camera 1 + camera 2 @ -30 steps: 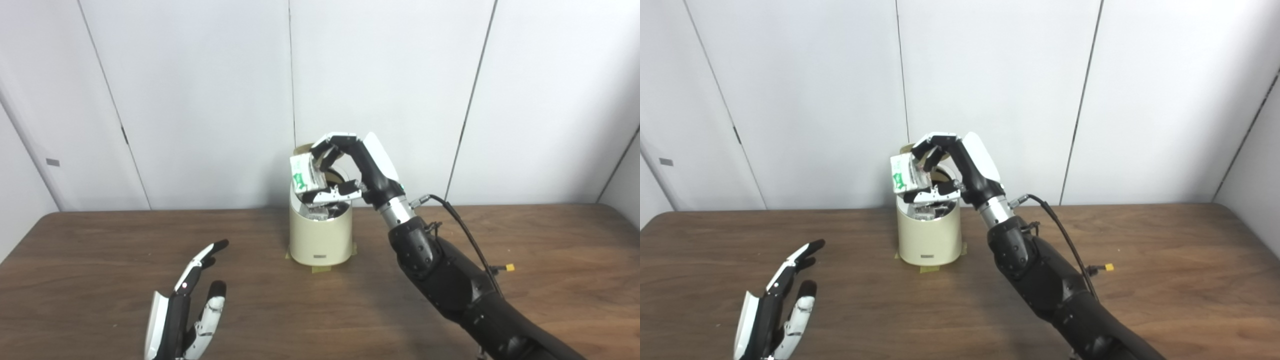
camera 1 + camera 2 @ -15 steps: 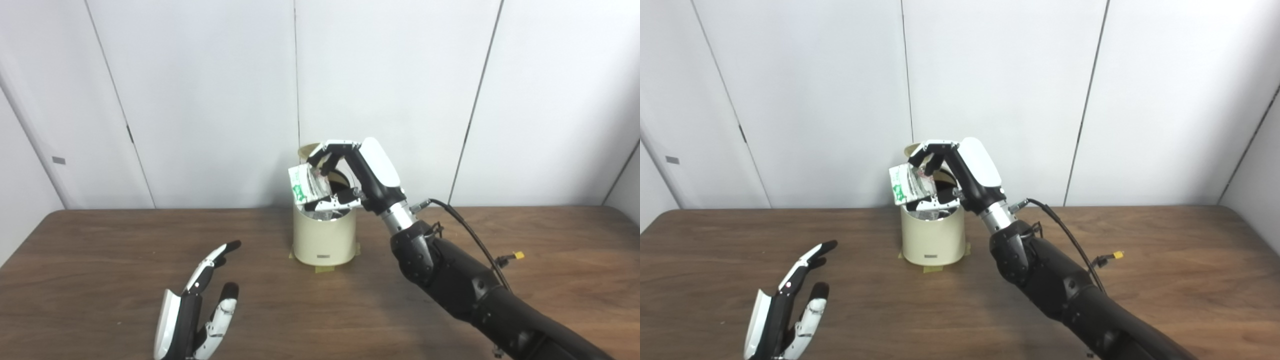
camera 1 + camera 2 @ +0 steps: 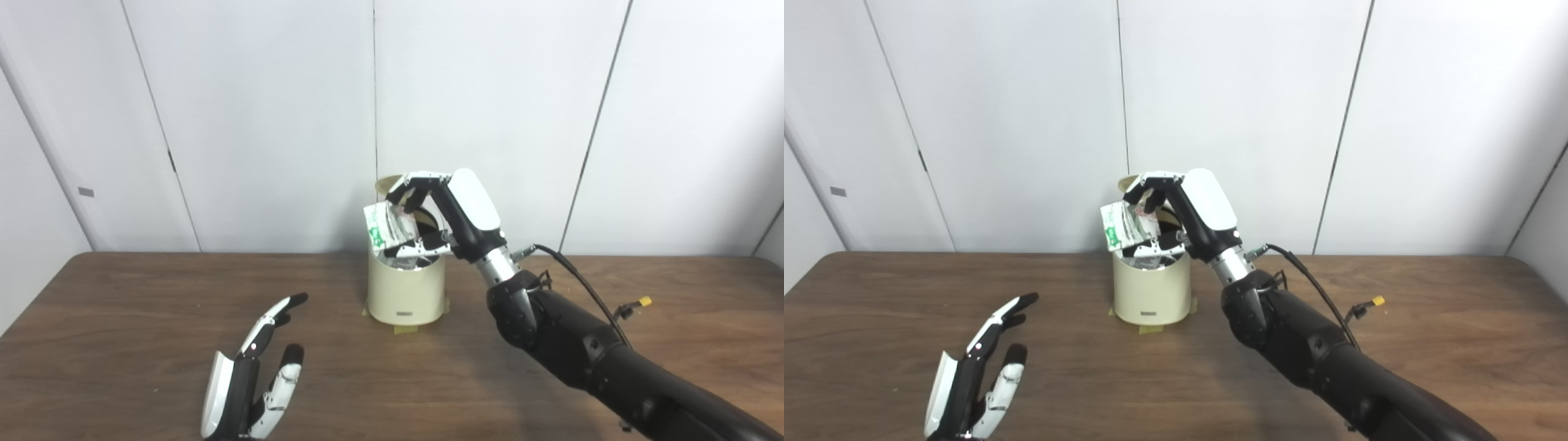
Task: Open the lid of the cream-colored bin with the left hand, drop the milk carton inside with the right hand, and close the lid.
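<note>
The cream-colored bin [image 3: 405, 293] stands at the back middle of the table, its lid [image 3: 388, 183] raised upright behind the mouth. My right hand [image 3: 450, 211] hovers over the open mouth, shut on the milk carton [image 3: 386, 225], a crumpled white carton with green print that hangs tilted at the bin's left rim. My left hand [image 3: 254, 376] hovers over the front left of the table, open, fingers spread and pointing toward the bin, well apart from it.
Yellow tape [image 3: 404, 329] holds the bin's base to the wooden table [image 3: 122, 318]. A black cable with a yellow connector [image 3: 642, 302] trails from my right forearm. White wall panels stand close behind the bin.
The whole picture has shifted right, so the camera moved. My right hand has lowered the carton a little toward the bin's mouth. The left hand looks unmoved.
</note>
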Tool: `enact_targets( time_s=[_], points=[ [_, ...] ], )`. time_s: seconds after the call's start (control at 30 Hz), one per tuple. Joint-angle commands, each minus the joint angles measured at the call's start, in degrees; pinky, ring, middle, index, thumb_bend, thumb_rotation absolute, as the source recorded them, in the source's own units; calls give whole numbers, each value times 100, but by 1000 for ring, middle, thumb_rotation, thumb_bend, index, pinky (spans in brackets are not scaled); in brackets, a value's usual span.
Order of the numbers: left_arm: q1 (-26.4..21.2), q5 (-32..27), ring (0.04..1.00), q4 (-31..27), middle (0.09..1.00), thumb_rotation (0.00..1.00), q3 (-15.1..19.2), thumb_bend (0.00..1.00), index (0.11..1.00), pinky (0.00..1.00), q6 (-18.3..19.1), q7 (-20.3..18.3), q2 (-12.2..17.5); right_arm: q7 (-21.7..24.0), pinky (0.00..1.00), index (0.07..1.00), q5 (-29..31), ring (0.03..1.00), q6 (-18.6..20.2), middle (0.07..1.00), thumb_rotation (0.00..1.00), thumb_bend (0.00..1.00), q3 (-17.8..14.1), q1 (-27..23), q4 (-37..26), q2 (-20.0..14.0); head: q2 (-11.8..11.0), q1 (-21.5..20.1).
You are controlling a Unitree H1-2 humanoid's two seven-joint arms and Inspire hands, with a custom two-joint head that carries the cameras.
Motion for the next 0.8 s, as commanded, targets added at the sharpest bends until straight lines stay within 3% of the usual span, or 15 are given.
enact_targets(
  time_s=[0.0,0.77],
  points=[
    [455,-17,881,231,864,856,-167,362,843,831,-98,73,-346,-281,412,437,10,461,-162,525,0,515,-42,-380,-47,-22,25,26],
    [474,10,876,185,857,862,-199,358,835,822,-87,80,-333,-454,436,433,46,472,-162,522,0,515,-120,-217,280,91,69,21]
  ],
)
